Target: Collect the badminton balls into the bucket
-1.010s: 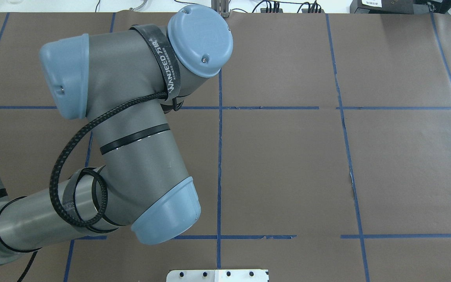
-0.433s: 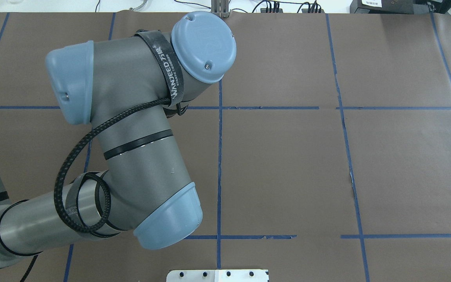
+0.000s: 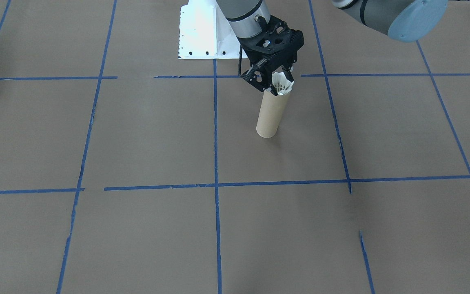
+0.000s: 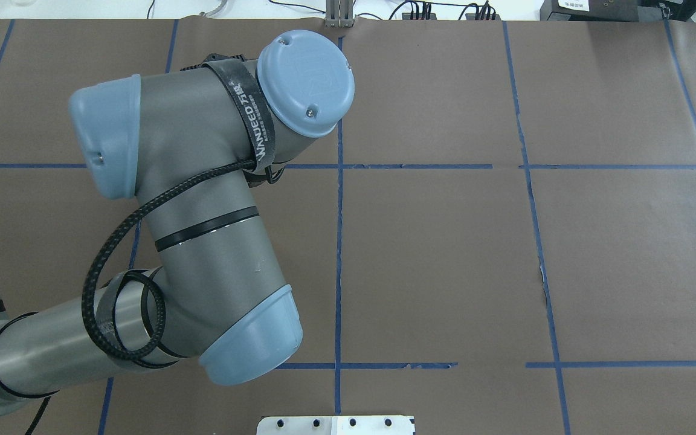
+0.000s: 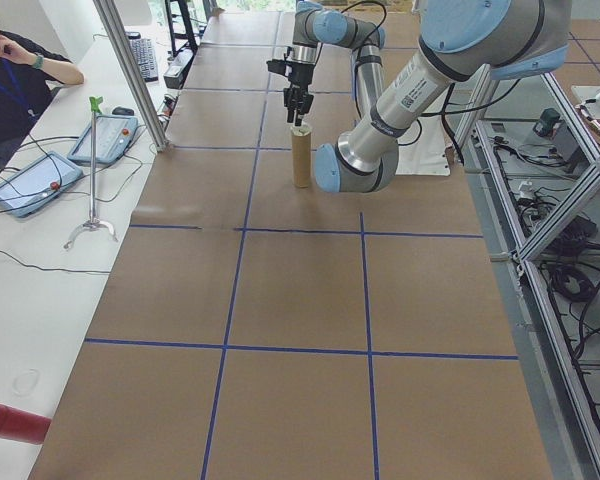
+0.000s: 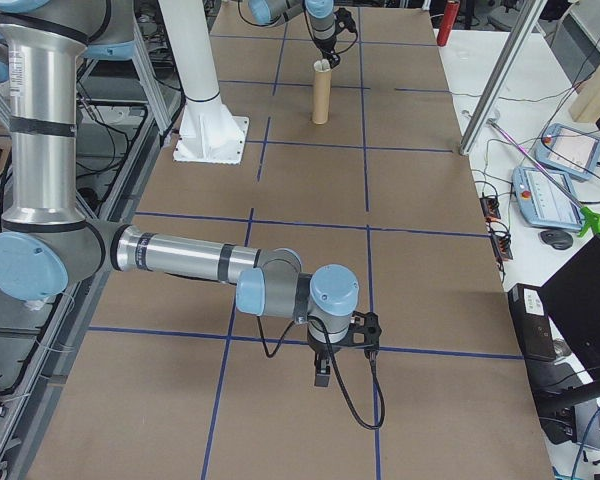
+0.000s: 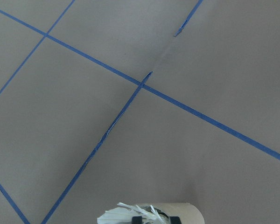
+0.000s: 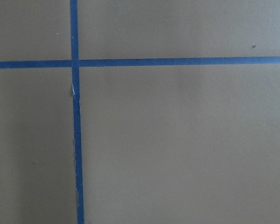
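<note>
The left hand (image 3: 279, 83) sits directly over the upright bucket (image 3: 271, 114) on the worktop (image 3: 137, 143), fingers pinching 1 badminton ball (image 3: 281, 86) at the mouth, probably so it drops straight in. The right hand (image 6: 323, 368) idles low and well apart; I cannot tell its jaws' state

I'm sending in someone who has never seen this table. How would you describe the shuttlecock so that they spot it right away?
Start at the white robot base on the brown table with its blue tape grid. Just in front of it stands the only upright tan cardboard tube. The shuttlecock is the small white feathered thing at the tube's open top, under the left gripper: the only white thing there.
</note>
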Tool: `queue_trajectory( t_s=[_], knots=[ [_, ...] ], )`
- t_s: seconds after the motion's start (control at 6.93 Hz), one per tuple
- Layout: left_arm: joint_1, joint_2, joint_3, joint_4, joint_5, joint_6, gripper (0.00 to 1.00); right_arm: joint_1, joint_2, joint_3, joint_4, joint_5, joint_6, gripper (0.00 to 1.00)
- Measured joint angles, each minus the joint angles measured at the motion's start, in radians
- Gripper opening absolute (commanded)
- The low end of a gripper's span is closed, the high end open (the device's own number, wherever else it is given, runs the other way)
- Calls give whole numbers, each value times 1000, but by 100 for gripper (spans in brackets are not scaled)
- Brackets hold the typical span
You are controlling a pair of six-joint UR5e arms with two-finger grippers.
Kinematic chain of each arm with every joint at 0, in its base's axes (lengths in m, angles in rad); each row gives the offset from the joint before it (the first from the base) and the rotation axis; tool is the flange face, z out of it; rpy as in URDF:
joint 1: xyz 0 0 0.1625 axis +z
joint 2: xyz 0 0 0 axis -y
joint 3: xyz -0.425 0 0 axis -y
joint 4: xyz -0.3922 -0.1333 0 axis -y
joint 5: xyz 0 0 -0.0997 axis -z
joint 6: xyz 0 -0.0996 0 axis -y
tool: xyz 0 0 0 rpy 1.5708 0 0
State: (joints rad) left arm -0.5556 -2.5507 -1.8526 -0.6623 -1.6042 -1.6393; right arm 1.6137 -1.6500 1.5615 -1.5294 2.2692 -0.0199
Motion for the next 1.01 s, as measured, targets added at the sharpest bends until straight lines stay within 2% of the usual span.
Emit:
queue_trajectory(
  t_s=[0.43, 0.58, 0.72, 1.01],
  knots=[
    [-13, 35, -110, -57, -7, 160, 100, 0, 0, 0, 0, 0, 0, 100],
    [-40, 42, -139, -93, -24, 237, 100, 0, 0, 0, 0, 0, 0, 100],
    [-91, 63, -153, -165, -77, 322, 100, 0, 0, 0, 0, 0, 0, 100],
    [-224, 166, -174, -355, -240, 510, 100, 0, 1, 0, 0, 0, 0, 100]
  ],
)
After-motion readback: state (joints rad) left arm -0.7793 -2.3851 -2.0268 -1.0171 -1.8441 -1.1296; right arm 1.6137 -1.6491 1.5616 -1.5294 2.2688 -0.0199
